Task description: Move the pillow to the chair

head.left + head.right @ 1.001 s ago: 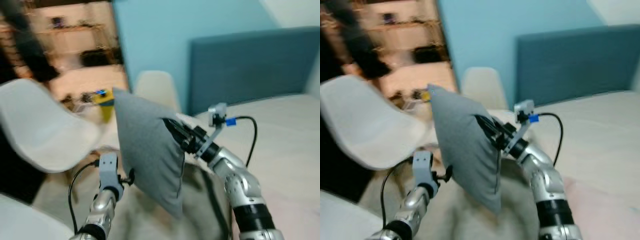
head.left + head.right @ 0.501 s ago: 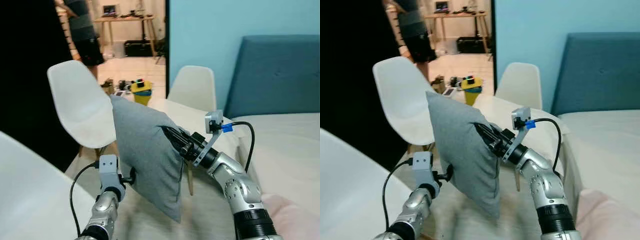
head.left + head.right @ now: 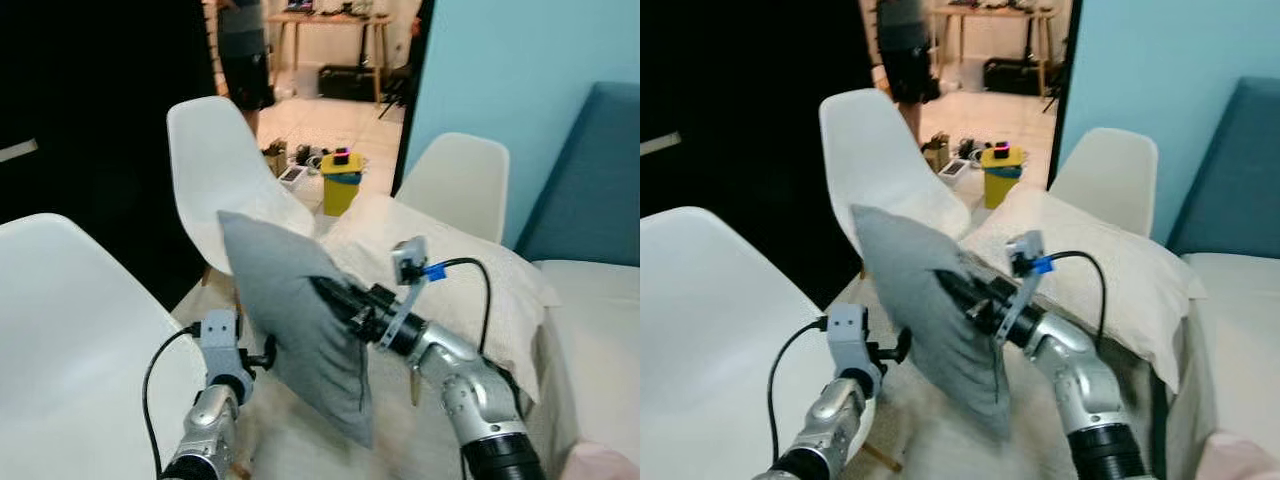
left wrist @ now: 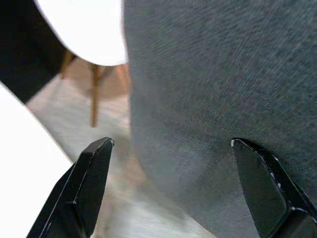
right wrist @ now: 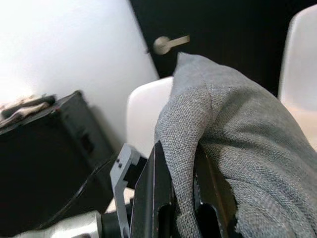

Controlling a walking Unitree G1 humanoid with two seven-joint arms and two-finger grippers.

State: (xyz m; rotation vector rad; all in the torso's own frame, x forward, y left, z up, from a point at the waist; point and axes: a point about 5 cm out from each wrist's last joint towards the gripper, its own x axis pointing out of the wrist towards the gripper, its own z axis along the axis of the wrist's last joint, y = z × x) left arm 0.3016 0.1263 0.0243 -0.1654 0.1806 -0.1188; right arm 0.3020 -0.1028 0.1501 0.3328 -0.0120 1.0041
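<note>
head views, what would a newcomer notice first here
The grey pillow held up in mid-air at centre, with the right end effector pinching its fabric and the left end effector open against its other side. Behind it stand white chairs, and a cream cloth lies spread beside the bed to the right.

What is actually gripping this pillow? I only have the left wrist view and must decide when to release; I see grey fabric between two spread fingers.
Observer: The right gripper is pinched on a fold of the grey pillow.
Operator: And the left?
Observer: The left gripper is open against the pillow's other face.
Operator: Where's a chair?
Observer: A white chair stands just beyond the pillow; another white chair is close on the robot's left.
</note>
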